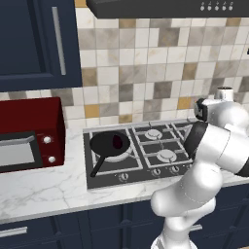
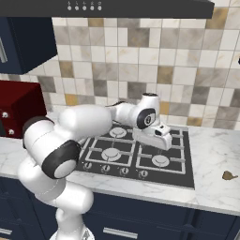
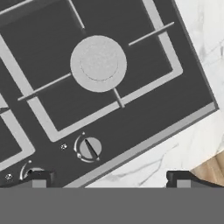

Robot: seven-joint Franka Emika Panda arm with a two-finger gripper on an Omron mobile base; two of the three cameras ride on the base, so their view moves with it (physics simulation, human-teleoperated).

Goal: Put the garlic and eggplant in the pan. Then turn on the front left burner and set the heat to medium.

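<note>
From the left base view, the pan (image 1: pixel 111 144) sits left of centre on the front left burner (image 1: pixel 116 151), its long handle running toward the lower left. A dark maroon lump, the eggplant (image 1: pixel 117 141), lies inside it toward the right of the bowl. My own arm fills the right side and covers the right end of the stove (image 1: pixel 97 180), so my pincer is hidden there (I cannot point to it in this picture). To the left of the pan the marble counter (image 1: pixel 44 187) lies bare up to the red microwave (image 1: pixel 30 140) at the left edge.

From the right base view, my pincer (image 2: pixel 164 137) hangs at the centre of the frame, over the right half of the stove and well right of where the pan stands; my forearm and shoulder cover the stove's left part, so pan and eggplant are hidden. Whether the fingers are apart I cannot tell here. A small brown lump (image 2: pixel 228 176) lies on the counter near the right edge; too small to name.

In the hand view, my two fingertips (image 3: pixel 40 179) rise at the bottom, set wide apart with nothing between them: the pincer is open. A silver-capped burner (image 3: pixel 98 64) is in the upper middle, a knob (image 3: pixel 89 148) below it, and the stove's front edge runs diagonally to the lower left, with marble beyond.
</note>
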